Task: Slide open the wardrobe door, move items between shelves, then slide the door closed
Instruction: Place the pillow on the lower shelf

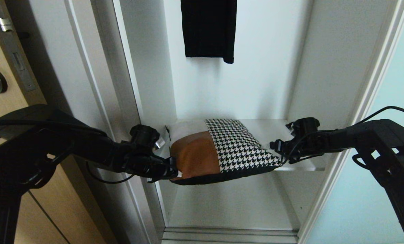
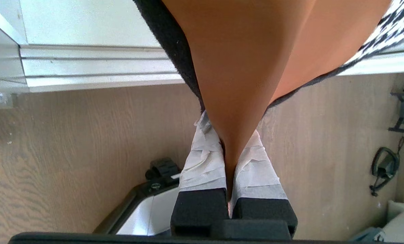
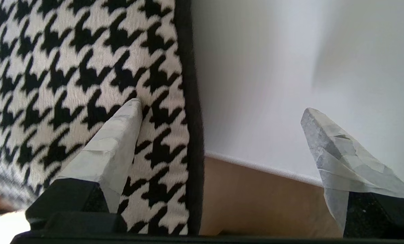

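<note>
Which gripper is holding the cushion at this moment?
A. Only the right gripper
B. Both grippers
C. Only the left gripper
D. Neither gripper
C: the left gripper is shut on the tan leather corner of the cushion, while the right gripper stands wide open at the houndstooth edge, pinching nothing.

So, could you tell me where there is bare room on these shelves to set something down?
Bare board shows on the upper shelf between the cushion and the wardrobe's right wall, and the lower shelf is bare. The left is crowded: the cushion overhangs there, pinched by the left gripper.
</note>
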